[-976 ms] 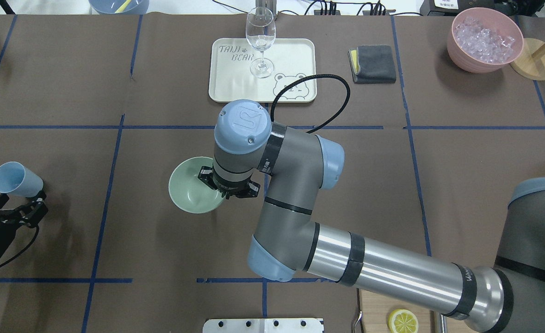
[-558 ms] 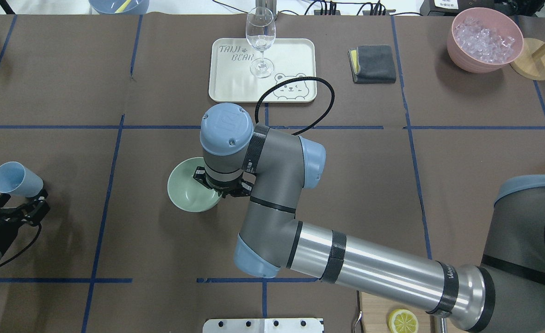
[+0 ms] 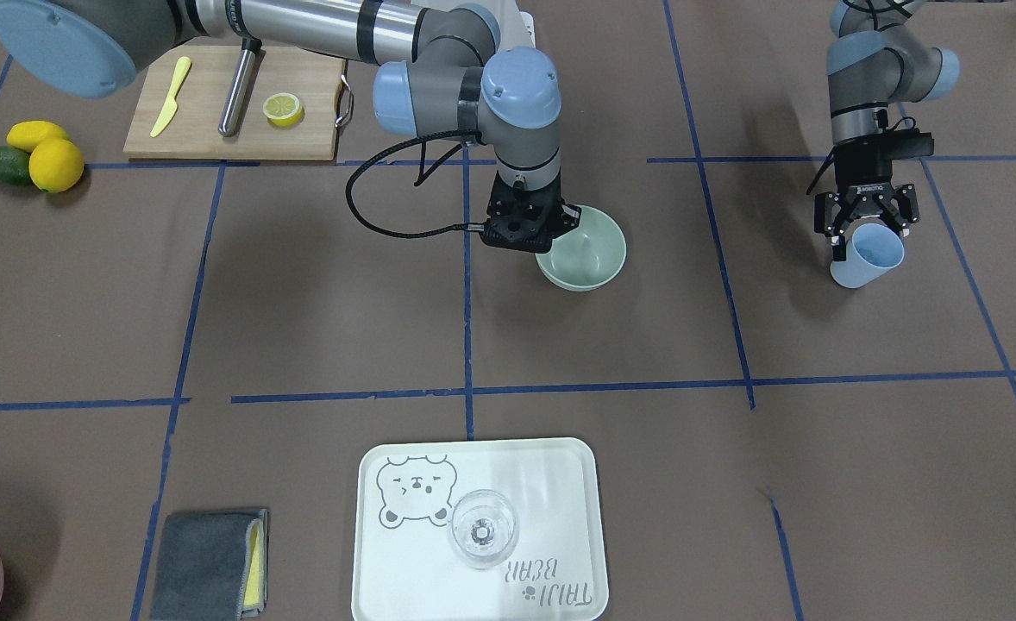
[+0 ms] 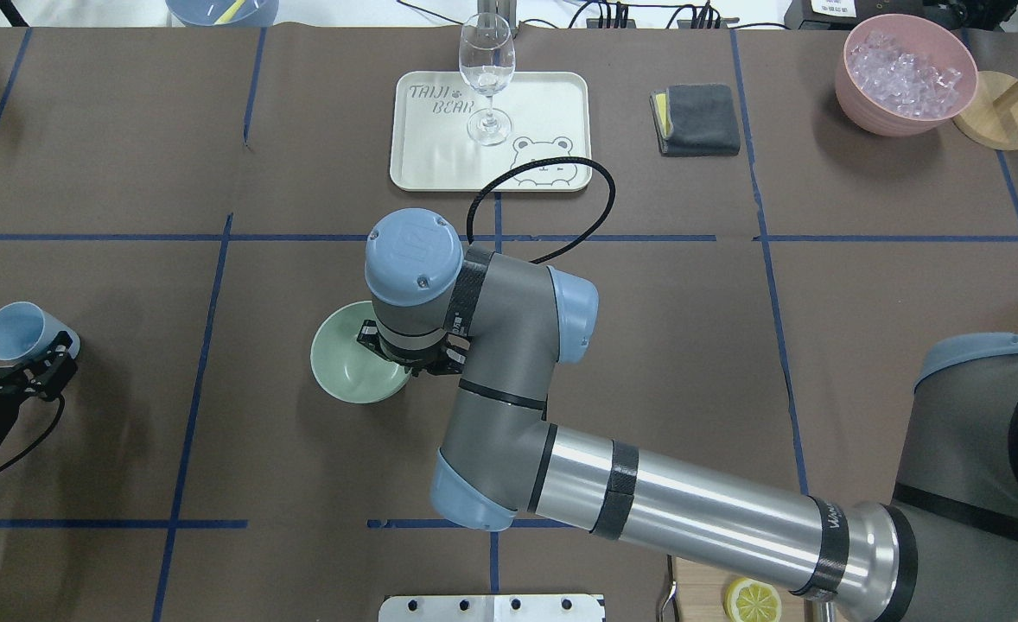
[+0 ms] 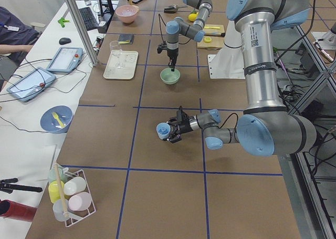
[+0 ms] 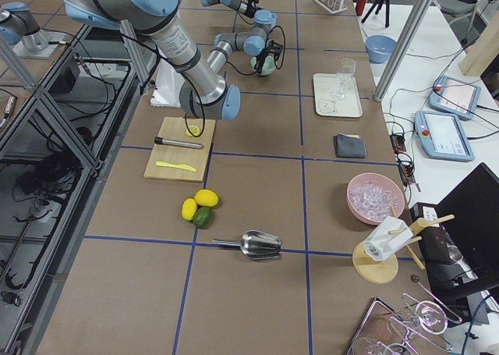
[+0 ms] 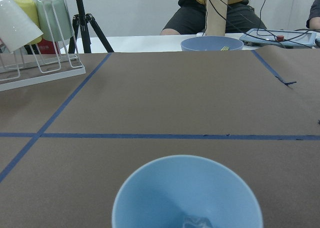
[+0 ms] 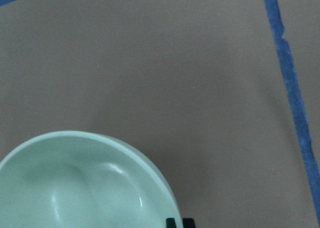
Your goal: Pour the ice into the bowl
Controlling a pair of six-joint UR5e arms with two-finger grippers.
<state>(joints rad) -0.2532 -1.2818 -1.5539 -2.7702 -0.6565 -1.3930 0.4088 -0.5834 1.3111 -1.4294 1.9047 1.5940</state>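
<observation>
Right gripper gripped the rim of the matte green bowl; fingertips hidden under its wrist. Left gripper was open around the smooth blue cup; ice cut off inside.

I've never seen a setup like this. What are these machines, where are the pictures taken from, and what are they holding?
These are two robot arms at a brown table, each ending in a two-finger gripper. Four pictures come from fixed cameras above, opposite and at each end; two come from cameras on the wrists. The right gripper pinches the rim of the pale green bowl, which looks empty. The left gripper is open around a light blue cup with something clear, probably ice, at its bottom. Also there: a tray with a wine glass, and a pink tub of ice.
</observation>
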